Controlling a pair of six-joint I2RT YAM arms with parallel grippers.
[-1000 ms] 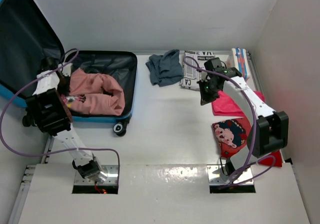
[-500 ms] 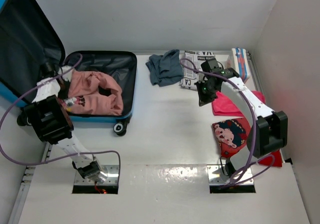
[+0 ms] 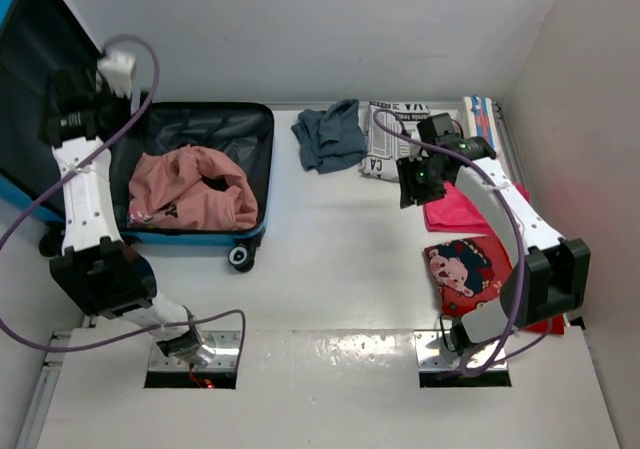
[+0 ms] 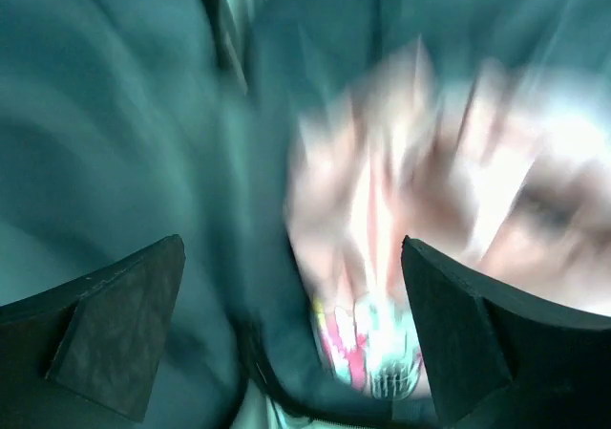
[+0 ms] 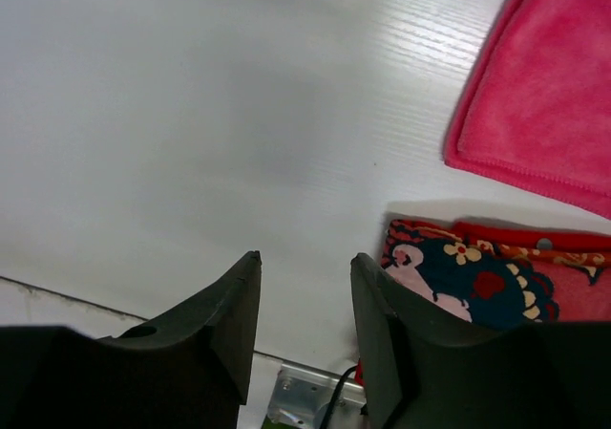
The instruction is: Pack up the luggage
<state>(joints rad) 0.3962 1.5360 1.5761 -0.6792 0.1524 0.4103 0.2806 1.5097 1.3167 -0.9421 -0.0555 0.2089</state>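
- Top external view, far left: your left gripper (image 4: 291, 257) has let go and risen towards the raised lid. Its fingers stand wide apart, with nothing between them.
- The pink garment (image 3: 195, 189) now lies loose inside the luggage (image 3: 200, 237), which sits open at the table's (image 3: 330, 239) far-left corner.
- On the right, your right gripper (image 5: 305, 276) has gone from closed to partly parted. It is empty over bare table, just left of the magenta cloth (image 5: 544, 95).
- One item looks packed, and the right side likely comes next.

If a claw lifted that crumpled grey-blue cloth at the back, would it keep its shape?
Probably not: the grey-blue cloth lies in loose folds, so it would likely sag and unfold. It looks thin, so probably light.
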